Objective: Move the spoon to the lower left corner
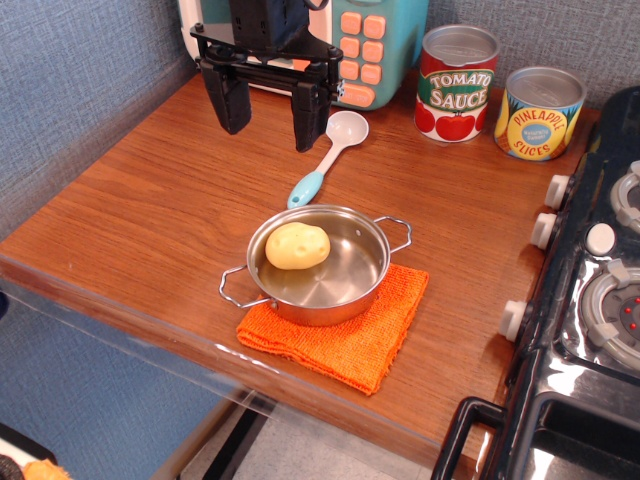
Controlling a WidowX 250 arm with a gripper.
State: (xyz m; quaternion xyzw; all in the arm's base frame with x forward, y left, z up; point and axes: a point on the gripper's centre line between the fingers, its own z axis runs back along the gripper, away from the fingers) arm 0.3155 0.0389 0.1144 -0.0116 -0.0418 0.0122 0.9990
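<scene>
The spoon (326,157) lies flat on the brown wood countertop, its white bowl toward the back and its light blue handle end pointing at the pot. My gripper (270,127) hangs open and empty above the counter, just left of the spoon's bowl, its right finger (308,118) close beside the bowl. The lower left corner (60,250) of the countertop is bare wood by the rounded front edge.
A steel pot (318,265) holding a yellow potato (297,246) stands on an orange knitted cloth (350,335). A tomato sauce can (457,85) and a pineapple can (539,113) stand at the back right. A toy microwave (365,50) is behind the gripper. A stove (600,290) borders the right.
</scene>
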